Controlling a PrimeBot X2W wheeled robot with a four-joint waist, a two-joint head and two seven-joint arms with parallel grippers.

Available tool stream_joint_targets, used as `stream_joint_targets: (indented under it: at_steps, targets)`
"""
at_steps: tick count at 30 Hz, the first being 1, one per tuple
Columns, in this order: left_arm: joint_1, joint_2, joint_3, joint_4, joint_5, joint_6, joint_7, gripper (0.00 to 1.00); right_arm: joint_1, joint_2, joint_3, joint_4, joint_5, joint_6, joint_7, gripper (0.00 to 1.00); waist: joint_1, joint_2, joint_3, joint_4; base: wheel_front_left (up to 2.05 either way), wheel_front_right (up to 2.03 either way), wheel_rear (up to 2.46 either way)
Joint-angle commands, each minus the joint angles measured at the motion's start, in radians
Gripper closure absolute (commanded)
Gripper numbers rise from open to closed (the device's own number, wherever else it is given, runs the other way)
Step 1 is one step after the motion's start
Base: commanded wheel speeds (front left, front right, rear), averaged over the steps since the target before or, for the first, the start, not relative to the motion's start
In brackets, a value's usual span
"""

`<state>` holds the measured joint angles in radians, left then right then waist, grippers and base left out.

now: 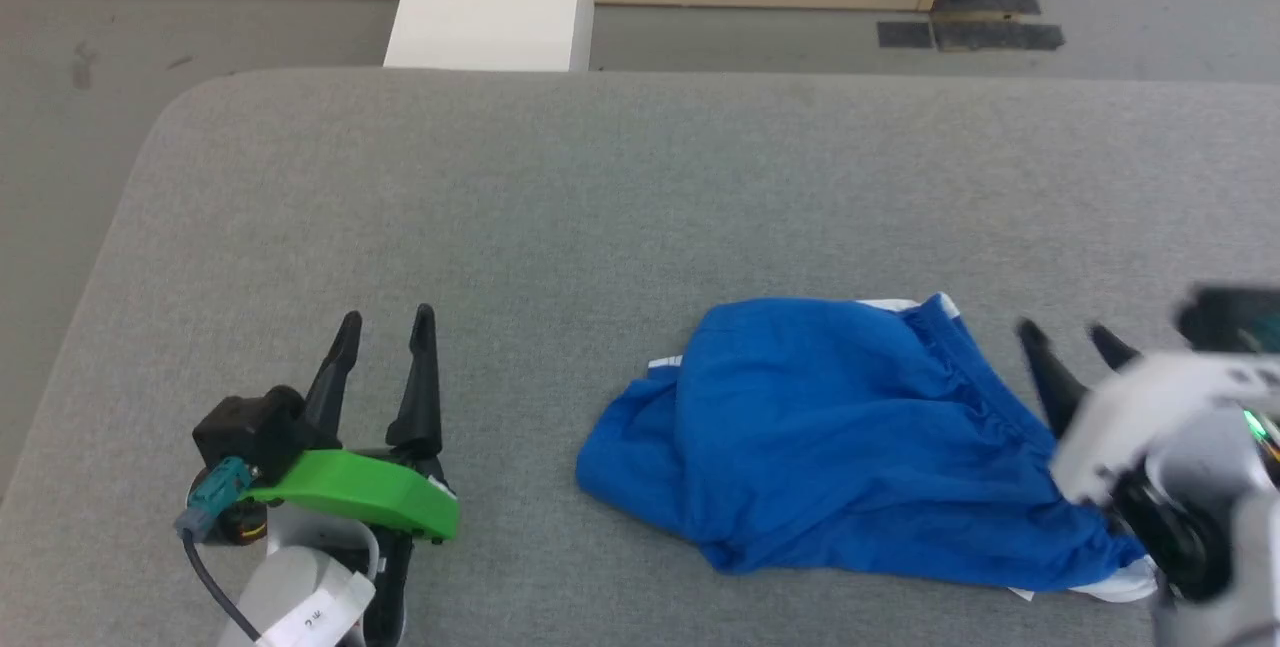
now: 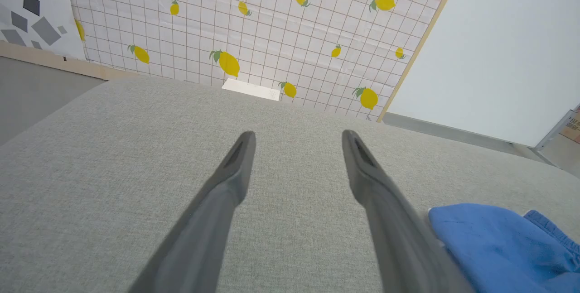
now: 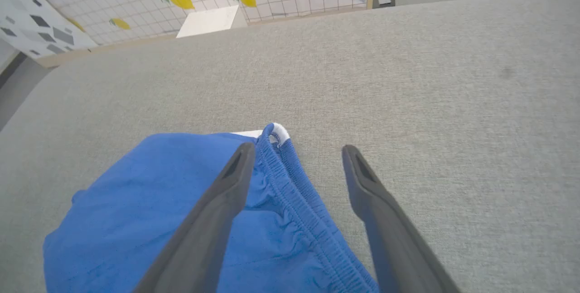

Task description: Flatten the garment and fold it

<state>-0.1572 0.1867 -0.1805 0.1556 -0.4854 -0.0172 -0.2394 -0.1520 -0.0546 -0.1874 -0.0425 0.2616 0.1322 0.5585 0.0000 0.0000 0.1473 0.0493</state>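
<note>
Between my two grippers, on the grey fabric-covered desk point(image 1: 600, 177), the bright blue soft shorts with white trim point(image 1: 850, 437) lie crumpled. My right gripper point(image 1: 1062, 330) has its jaws wide astride the gathered waistband point(image 3: 290, 202), holding nothing. My left gripper point(image 1: 388, 315), well apart from the cloth, has wide, empty jaws too.

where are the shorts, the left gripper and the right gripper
shorts point(image 1: 850, 437), head view, middle of the blue cloth
left gripper point(image 1: 388, 315), head view, midway between its fingertips
right gripper point(image 3: 298, 147), right wrist view, midway between its fingertips

Probably a mock-up lab: lemon-print partition panels point(image 2: 272, 35).
</note>
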Motion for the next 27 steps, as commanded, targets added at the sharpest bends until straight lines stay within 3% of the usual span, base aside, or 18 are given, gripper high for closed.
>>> stream_joint_targets:
  at_steps: [1,13,20,21,22,27]
  targets:
    - [-0.015,-0.001,-0.006,-0.005,-0.008,-0.004,0.0,0.0,-0.051,-0.006,0.026,0.022,-0.028,-0.002,0.028,0.0,0.0,0.0,0.029,0.022,0.0,0.0,0.0]
    - [-0.086,-0.021,-0.029,0.01,-0.006,-0.025,-0.006,0.0,-0.289,-0.083,0.151,0.285,-0.198,-0.002,0.221,0.0,0.0,0.0,0.14,0.108,0.0,0.0,0.0]
    - [-0.1,-0.028,-0.027,0.03,-0.006,-0.033,-0.014,0.0,-0.285,-0.106,0.18,0.353,-0.179,-0.002,0.282,0.0,0.0,0.0,0.153,0.123,0.0,0.0,0.0]
    - [-0.1,-0.029,-0.025,0.033,-0.005,-0.033,-0.015,0.0,-0.284,-0.108,0.176,0.355,-0.174,-0.002,0.282,0.53,0.0,0.0,0.152,0.122,0.0,0.0,0.0]
    - [-0.099,-0.029,-0.025,0.035,-0.005,-0.034,-0.015,0.0,-0.285,-0.109,0.175,0.352,-0.172,-0.002,0.274,1.0,0.0,0.0,0.151,0.12,0.0,0.0,0.0]
    - [-0.097,-0.032,-0.029,0.047,-0.004,-0.039,-0.017,0.0,-0.285,-0.098,0.116,0.316,-0.127,-0.002,0.207,1.0,0.0,0.0,0.126,0.106,0.0,0.0,0.0]
